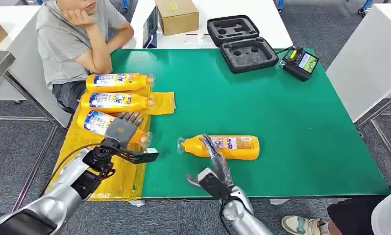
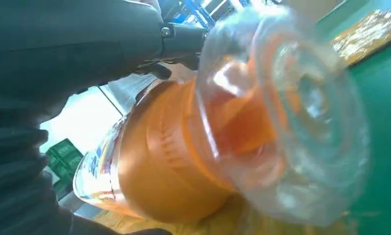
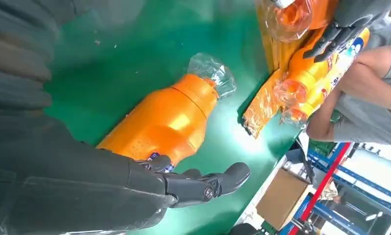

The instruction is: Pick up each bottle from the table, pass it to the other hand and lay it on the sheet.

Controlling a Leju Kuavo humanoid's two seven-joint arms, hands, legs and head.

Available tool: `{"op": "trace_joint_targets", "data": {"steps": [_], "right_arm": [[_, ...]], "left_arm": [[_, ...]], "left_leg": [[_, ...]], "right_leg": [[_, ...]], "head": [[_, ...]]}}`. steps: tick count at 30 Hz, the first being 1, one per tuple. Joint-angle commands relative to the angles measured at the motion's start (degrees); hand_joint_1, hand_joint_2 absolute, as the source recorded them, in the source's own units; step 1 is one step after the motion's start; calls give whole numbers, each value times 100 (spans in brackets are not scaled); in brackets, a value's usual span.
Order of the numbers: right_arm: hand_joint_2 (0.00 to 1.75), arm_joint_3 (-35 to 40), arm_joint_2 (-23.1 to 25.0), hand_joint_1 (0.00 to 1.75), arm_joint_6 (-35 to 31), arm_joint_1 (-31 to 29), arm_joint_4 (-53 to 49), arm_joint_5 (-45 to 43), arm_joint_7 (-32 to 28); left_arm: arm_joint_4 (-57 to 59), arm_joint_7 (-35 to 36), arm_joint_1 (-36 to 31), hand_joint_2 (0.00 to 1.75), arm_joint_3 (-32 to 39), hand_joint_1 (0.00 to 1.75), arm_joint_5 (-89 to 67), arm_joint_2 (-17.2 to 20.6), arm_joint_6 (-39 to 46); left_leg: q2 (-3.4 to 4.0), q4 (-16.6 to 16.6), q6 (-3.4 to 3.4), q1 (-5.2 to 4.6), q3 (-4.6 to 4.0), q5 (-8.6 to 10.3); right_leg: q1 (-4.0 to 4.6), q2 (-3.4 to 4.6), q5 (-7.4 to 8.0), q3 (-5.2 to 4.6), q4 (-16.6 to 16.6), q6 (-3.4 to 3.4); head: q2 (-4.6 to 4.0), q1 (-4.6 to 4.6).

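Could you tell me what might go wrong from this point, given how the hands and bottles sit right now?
1. The left hand lies over the third bottle on the yellow sheet; lifting away could drag or roll it into the neighbouring bottle.
2. The right hand is beside the bottle on the green mat, not yet around it; a nudge might roll it away.
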Motion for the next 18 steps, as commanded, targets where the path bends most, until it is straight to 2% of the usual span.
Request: {"op": "trace_joint_targets", "data": {"steps": [1, 7, 10, 12, 18], "right_arm": [[175, 90, -94, 0, -82, -45, 61, -7, 4], [175, 67, -116, 0, -121, -16, 37, 8, 4], [175, 62, -140, 0, -139, 23, -6, 12, 4], [175, 44, -160, 0, -156, 64, -58, 18, 4], [175, 39, -177, 0, -161, 85, -85, 17, 4]], "left_arm": [[-1173, 242, 472, 175, -48, 0, 88, 104, 81], [-2176, 281, 824, 175, 30, 0, 133, 185, 280], [-2632, 69, 971, 175, 100, 0, 419, 273, 290], [-3087, -110, 1097, 175, 236, 0, 774, 457, 259], [-3328, -168, 1180, 175, 316, 0, 841, 602, 310]], "left_leg": [[-4, -3, -8, 5, 29, -13], [0, 0, -6, 3, 13, -10], [0, -1, -6, 4, 13, -9], [3, 1, -7, 5, 13, -11], [2, 1, -9, 6, 18, -12]], "right_leg": [[4, 4, -12, 30, -5, -7], [2, 5, -8, 14, -2, -5], [3, 7, -7, 15, -2, -5], [4, 9, -7, 13, 0, -6], [5, 9, -9, 19, -1, -7]], "head": [[0, 0], [0, 0], [0, 0], [0, 0], [0, 0]]}}
